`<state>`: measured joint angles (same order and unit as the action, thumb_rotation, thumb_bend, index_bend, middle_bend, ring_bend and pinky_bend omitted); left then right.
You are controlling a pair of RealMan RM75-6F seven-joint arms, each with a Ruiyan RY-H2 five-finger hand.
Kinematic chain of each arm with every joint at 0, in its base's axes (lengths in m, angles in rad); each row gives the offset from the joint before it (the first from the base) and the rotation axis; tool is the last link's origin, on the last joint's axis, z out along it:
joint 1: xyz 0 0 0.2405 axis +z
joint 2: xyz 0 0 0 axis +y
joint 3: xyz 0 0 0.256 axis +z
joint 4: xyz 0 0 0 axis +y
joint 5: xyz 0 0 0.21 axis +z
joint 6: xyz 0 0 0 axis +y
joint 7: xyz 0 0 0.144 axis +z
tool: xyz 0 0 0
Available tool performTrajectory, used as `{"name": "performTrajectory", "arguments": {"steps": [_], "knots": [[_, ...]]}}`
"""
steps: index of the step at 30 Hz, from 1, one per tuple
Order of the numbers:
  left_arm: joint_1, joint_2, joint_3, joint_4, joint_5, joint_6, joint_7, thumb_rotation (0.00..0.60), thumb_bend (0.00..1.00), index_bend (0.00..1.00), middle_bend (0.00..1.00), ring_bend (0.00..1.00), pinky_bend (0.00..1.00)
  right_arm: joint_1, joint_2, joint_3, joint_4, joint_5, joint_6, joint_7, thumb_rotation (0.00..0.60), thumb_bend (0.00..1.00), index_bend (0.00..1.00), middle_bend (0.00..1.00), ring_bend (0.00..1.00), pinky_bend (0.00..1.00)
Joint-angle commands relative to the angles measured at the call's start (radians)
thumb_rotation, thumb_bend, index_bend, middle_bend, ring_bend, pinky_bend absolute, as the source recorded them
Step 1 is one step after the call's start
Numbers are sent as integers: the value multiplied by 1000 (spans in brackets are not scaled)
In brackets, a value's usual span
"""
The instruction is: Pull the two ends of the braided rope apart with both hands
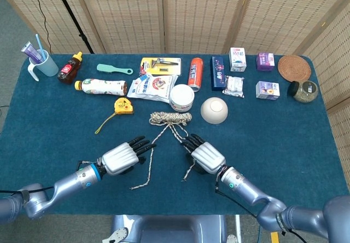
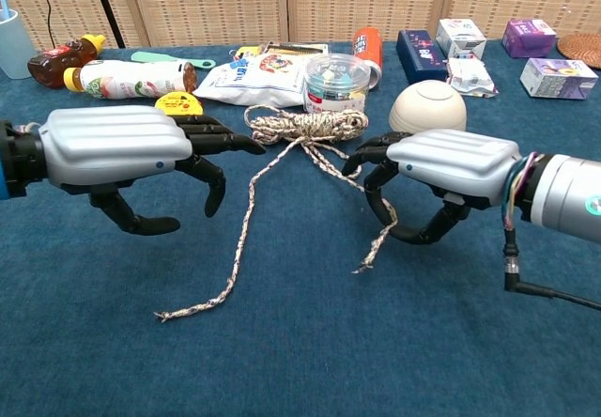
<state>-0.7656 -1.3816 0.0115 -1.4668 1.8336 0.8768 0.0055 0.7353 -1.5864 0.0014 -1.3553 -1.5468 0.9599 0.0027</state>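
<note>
Centrally, rope (image 1: 170, 118) lies coiled w/ two loose ends. Right hand (image 2: 427, 175) curls round one end; left hand (image 2: 141, 159) hovers spread, holding nothing, beside other end.

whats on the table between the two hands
In the head view, only the rope's left loose end on bare blue cloth lies between the left hand and right hand.

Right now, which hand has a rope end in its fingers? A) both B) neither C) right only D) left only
C: the right hand curls its fingers around one strand of the rope, while the left hand hovers beside the other strand with its fingers spread and nothing in them.
</note>
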Motion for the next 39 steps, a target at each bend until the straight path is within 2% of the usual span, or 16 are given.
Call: {"name": "performTrajectory", "arguments": {"steps": [1, 7, 23, 39], "knots": [[-27, -30, -4, 14, -11, -29, 12, 600, 362, 426, 0, 0, 0, -4, 1, 2, 7, 3, 2, 7, 600, 439, 599, 157, 0, 0], [-62, -74, -1, 38, -36, -62, 22, 600, 361, 426, 0, 0, 0, -10, 0, 1, 23, 4, 2, 23, 600, 439, 600, 157, 0, 0], [-81, -171, 3, 93, -125, -74, 53, 600, 362, 458, 0, 0, 0, -12, -2, 4, 49, 7, -11, 53, 600, 439, 601, 157, 0, 0], [-94, -206, 17, 121, -177, -89, 85, 600, 361, 458, 0, 0, 0, -16, -4, 6, 58, 8, -15, 67, 600, 439, 601, 157, 0, 0]]}}
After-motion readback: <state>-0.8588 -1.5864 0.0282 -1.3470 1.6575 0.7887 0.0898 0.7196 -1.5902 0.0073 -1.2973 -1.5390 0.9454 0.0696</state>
